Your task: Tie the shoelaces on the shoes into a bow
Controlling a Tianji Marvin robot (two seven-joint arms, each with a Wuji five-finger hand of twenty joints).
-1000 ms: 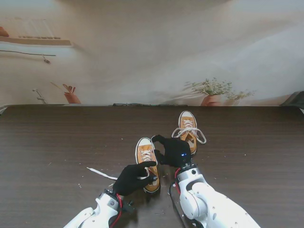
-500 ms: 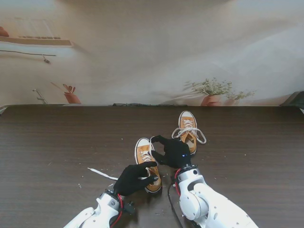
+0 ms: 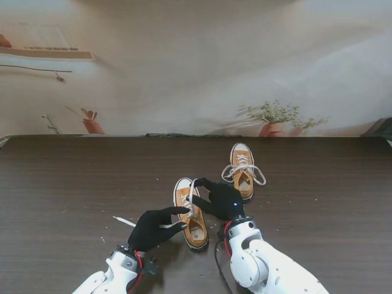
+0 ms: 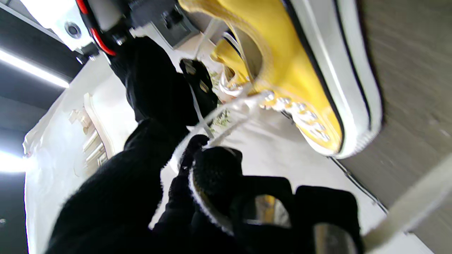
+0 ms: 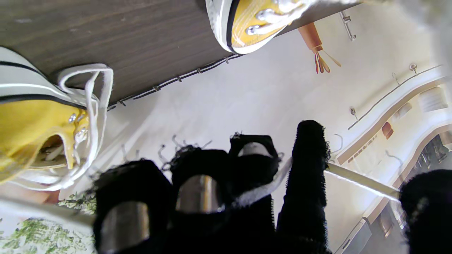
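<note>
I can read no brand or writing on either shoe. Both are low yellow canvas sneakers with white rubber soles, a thin black stripe round the sole, metal eyelets and flat white laces.

The near sneaker (image 3: pixel 190 212) lies on the dark wood-grain bench (image 3: pixel 67 184) just ahead of me, toe pointing to 12 o'clock. Its laces are not yet in a bow: one white lace (image 3: pixel 192 193) rises from the eyelets toward my right hand, another strand runs to my left hand, and a loose lace end (image 3: pixel 124 221) trails over the bench toward 9 o'clock from the shoe.

My left hand (image 3: pixel 153 226), in a black glove, sits at the shoe's 8 o'clock with the fingers narrowed on a lace strand; in the left wrist view the strand (image 4: pixel 226 109) runs taut from the eyelets down between my gloved fingertips (image 4: pixel 212 165).

My right hand (image 3: pixel 222 201), also gloved in black, sits at the shoe's 3 o'clock, reaching over its upper. In the right wrist view a flat lace (image 5: pixel 261 192) passes across and between my fingers (image 5: pixel 307 165), so this hand is closed on the lace too.

The far sneaker (image 3: pixel 242 169) stands well apart at 1 o'clock from the near one, toe to 12 o'clock, its laces (image 3: pixel 257 173) already looped in a bow that spills over both sides
</note>
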